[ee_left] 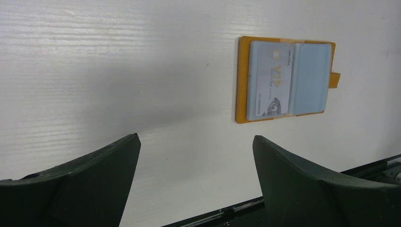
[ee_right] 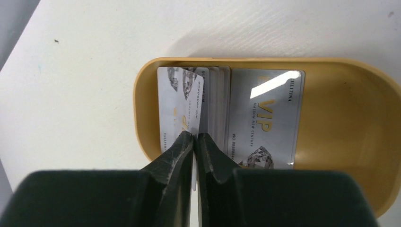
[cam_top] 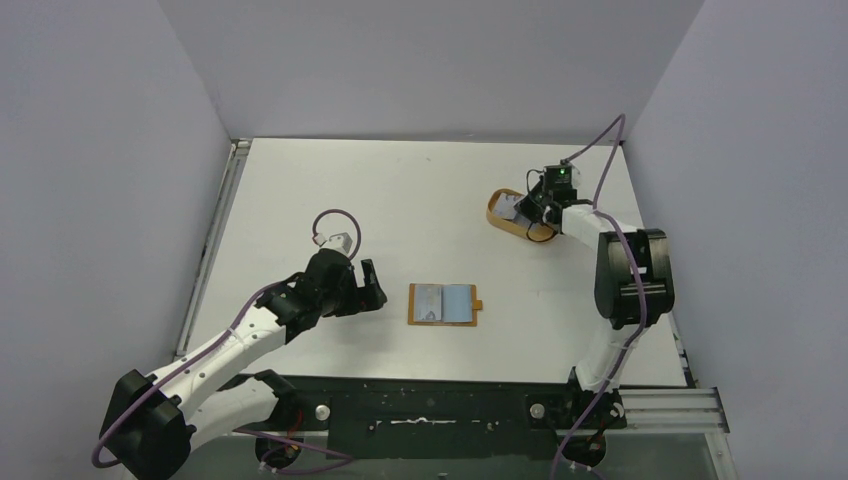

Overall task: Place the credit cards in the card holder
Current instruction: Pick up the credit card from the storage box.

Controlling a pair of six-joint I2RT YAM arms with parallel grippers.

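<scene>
The card holder point(cam_top: 443, 304) lies open and flat on the table's near middle, orange-tan with a grey-blue inside. In the left wrist view point(ee_left: 285, 78) one pale VIP credit card point(ee_left: 269, 80) sits in its left half. My left gripper point(cam_top: 371, 287) is open and empty, just left of the holder. My right gripper point(cam_top: 527, 212) is over the orange oval tray point(cam_top: 497, 212) at the back right. In the right wrist view my right gripper point(ee_right: 195, 135) is shut on the edge of one credit card point(ee_right: 191, 101) standing on edge. Other cards point(ee_right: 265, 118) lie flat in the tray point(ee_right: 350, 118).
A purple cable loop point(cam_top: 337, 224) arches above the left arm's wrist. A metal rail point(cam_top: 212, 240) runs along the table's left edge and grey walls close in on three sides. A black base bar point(cam_top: 430, 405) lines the near edge.
</scene>
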